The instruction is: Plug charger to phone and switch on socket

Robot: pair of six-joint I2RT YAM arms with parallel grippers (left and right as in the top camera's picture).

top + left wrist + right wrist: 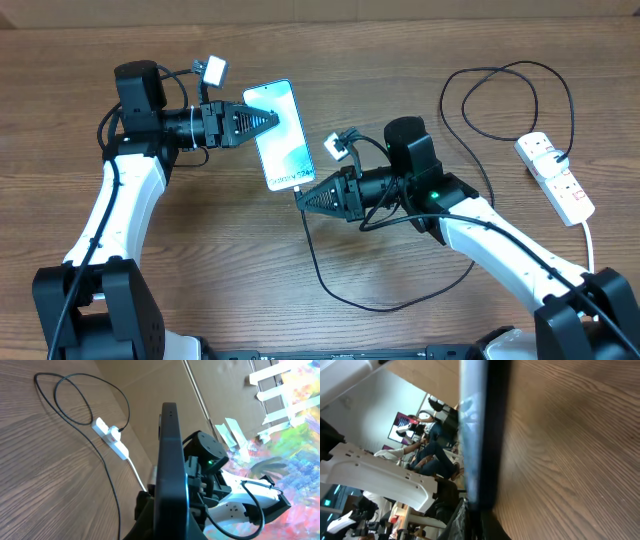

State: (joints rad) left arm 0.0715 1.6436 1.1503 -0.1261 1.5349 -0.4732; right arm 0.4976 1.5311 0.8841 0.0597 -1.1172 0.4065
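Left gripper (273, 118) grips phone (281, 138); right gripper (302, 196) pinches charger (385, 309); socket (556, 177) lies well apart.

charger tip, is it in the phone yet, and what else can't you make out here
The charger tip and the phone port: overhead, the tip is at the port, too small to tell if it is in; right wrist, the phone's blurred edge fills the view.
The socket switches: overhead and left wrist, too small to read on or off.
The phone screen: left wrist, seen edge-on only.

A brown wood-grain bench (400, 40) lies beneath the left claw (268, 118); beyond it, a plain tan wall panel (150, 385) meets a bright multicoloured mural (295, 445).
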